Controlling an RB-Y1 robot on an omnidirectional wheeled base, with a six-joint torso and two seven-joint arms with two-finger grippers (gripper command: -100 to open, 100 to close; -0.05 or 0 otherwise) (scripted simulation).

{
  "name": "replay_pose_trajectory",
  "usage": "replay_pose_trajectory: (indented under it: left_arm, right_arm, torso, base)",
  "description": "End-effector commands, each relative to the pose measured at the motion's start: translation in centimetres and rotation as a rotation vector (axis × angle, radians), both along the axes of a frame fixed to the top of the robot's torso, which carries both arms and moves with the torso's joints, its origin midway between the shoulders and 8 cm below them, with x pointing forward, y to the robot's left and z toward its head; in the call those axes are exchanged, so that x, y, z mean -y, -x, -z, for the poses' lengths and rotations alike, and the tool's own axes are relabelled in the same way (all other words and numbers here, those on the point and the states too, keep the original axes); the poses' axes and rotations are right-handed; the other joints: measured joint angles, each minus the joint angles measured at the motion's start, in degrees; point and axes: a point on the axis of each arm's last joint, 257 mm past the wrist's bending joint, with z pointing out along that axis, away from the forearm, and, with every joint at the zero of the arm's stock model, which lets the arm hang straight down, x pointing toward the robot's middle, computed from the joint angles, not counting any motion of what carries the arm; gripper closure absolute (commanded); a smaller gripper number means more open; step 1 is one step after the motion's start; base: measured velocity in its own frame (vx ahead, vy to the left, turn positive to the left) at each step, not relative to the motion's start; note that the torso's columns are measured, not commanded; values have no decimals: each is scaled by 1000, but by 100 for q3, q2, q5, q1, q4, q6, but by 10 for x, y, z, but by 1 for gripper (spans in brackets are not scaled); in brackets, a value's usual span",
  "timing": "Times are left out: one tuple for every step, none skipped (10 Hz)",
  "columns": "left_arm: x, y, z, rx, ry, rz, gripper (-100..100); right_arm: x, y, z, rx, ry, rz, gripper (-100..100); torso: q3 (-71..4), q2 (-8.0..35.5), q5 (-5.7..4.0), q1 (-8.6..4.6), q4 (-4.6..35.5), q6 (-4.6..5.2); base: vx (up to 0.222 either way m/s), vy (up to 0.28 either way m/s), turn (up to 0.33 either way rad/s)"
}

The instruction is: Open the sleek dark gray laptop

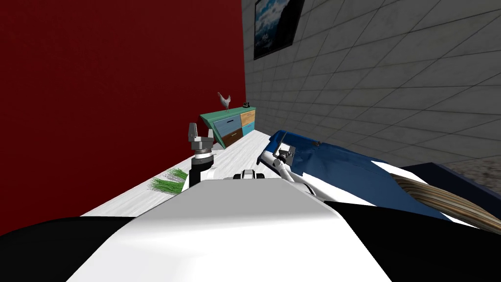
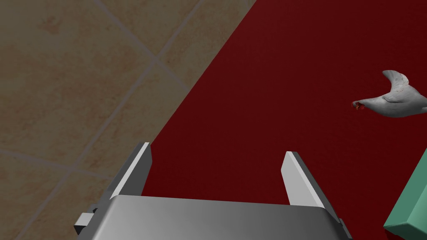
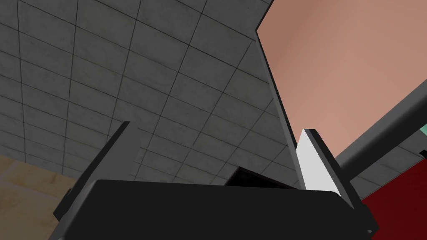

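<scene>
Right pincer [image 3: 217, 127]: fingers spread wide with nothing between them, aimed at a grey tiled wall [image 3: 125, 62].
Beside the right pincer: a flat panel [image 3: 350, 71] with a salmon face and a dark grey rim stands tilted just beside one finger. I cannot tell whether they touch.
Laptop: I cannot make it out for certain (the grey-rimmed panel is the closest match). In the head view the right pincer sits at the far end of a glossy blue slab [image 1: 337, 161] with a white underside.
Left pincer [image 2: 217, 148]: also spread wide and empty, held upright near the red wall [image 1: 98, 98].
Beyond the left pincer: a teal cabinet [image 1: 230, 125] with coloured drawers stands against the red wall, and a white rooster figure [image 1: 224, 100] stands on top of it.
Floor [image 1: 147, 196]: white planks run along the red wall, with green tufts [image 1: 169, 183] lying on them close to the left arm.
Far right: a brown striped thing [image 1: 440, 203] lies next to the blue slab.
</scene>
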Motion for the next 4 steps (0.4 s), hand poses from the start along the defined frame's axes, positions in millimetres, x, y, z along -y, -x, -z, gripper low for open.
replay_pose_trajectory:
  left_arm:
    - [0, 0, 0, 0, 0, 0, 0]
    - [0, 0, 0, 0, 0, 0, 0]
    - [0, 0, 0, 0, 0, 0, 0]
    - [0, 0, 0, 0, 0, 0, 0]
  right_arm:
    - [14, 1, -2, -53, 59, -6, -100]
    - [21, 2, -3, -77, 86, -8, -100]
    - [28, 3, -4, -103, 116, -10, -100]
    - [34, 4, -5, -126, 142, -11, -100]
  torso:
    - [11, 18, -6, -16, 5, 1]
    - [22, 35, -13, -43, 10, 2]
    - [26, 39, -18, -55, 12, -1]
    - [21, 32, -16, -48, 10, -1]
  base:
    - [69, 149, -21]
    - [71, 135, -30]
    - [86, 156, -23]
    - [95, 167, -21]
